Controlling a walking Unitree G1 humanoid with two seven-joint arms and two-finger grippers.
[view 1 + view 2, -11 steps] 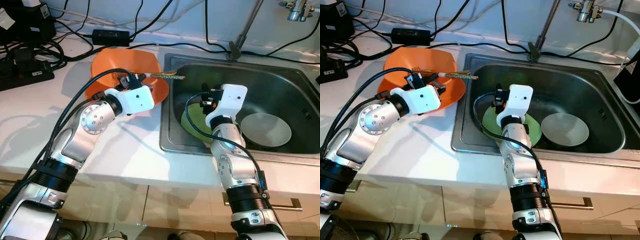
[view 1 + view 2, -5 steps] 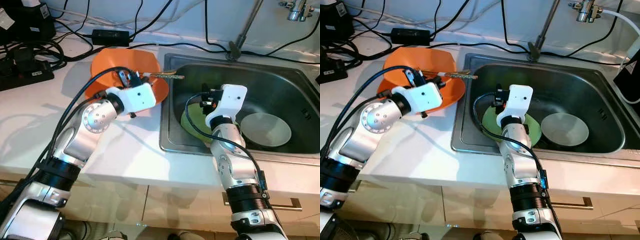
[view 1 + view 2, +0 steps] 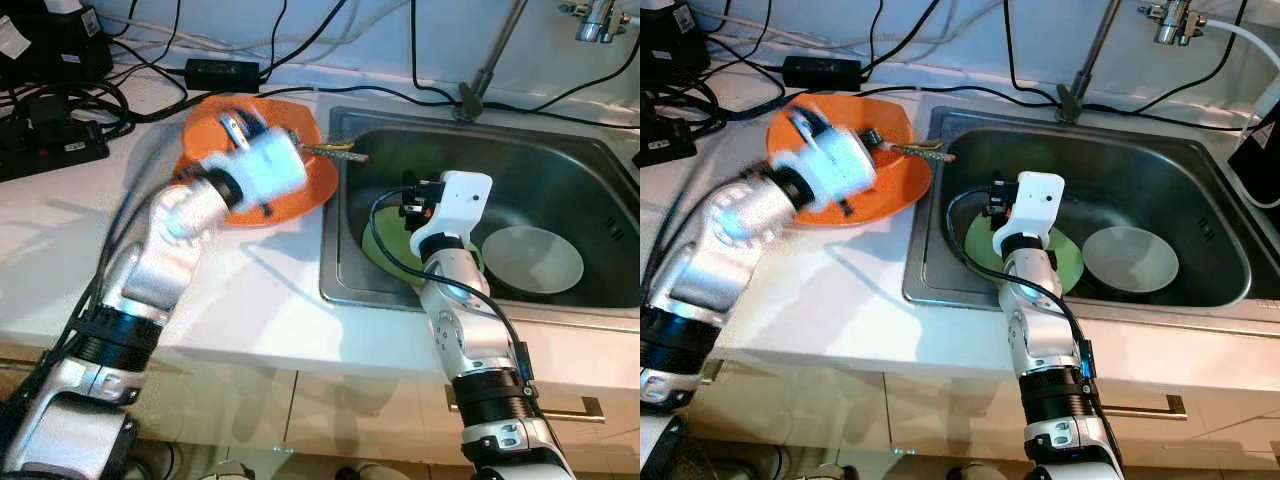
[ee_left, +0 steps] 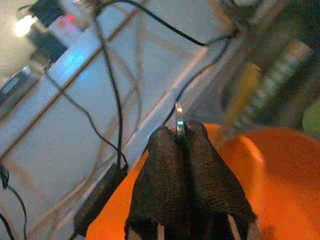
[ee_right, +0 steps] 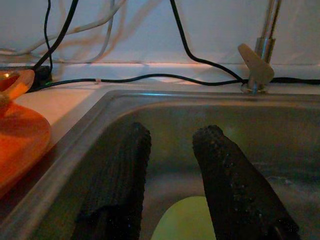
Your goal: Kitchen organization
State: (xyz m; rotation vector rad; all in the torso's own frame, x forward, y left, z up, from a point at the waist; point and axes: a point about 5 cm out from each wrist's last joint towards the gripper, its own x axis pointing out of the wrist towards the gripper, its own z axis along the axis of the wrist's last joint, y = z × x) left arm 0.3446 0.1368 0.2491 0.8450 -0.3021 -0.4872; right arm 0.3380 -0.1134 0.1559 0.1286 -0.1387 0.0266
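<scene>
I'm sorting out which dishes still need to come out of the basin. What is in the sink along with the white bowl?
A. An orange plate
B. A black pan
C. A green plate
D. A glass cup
C: a green plate lies on the bottom of the sink beside the white bowl, partly hidden by the right gripper, whose fingers are open above it.

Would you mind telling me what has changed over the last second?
The left gripper has swung up and back over the orange plate, blurred with motion, shut on a thin metal utensil. The right gripper stays open above the green plate in the sink; the white bowl is unmoved.
</scene>
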